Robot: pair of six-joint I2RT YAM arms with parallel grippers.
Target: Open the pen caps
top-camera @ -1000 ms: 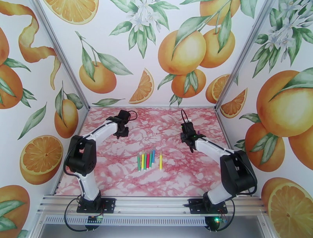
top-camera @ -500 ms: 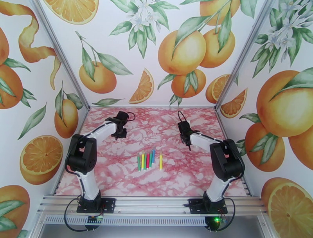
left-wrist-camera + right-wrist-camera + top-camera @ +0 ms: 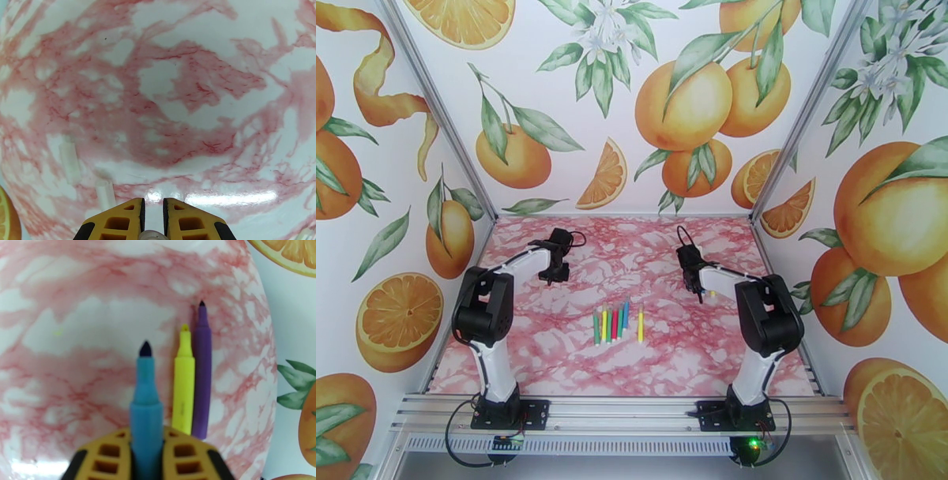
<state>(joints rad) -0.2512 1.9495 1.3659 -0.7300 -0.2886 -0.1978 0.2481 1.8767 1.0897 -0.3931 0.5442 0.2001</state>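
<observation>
Blue uncapped pen (image 3: 146, 398) sits clamped in the right claw (image 3: 146, 439), yellow pen (image 3: 184, 378) and purple pen (image 3: 201, 370) lying at its two o'clock on the counter (image 3: 79, 338); left claw (image 3: 152, 205) closed.

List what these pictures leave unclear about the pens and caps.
- Top view: the pens in the row are too small to tell which are capped.
- Left wrist view: a clear piece in the left gripper is cut off by the bottom edge, so I cannot tell what it is.
- Left wrist view: two pale pieces blur into the table, and their shape is uncertain.
- Right wrist view: the right gripper hides the back end of the blue pen.
</observation>
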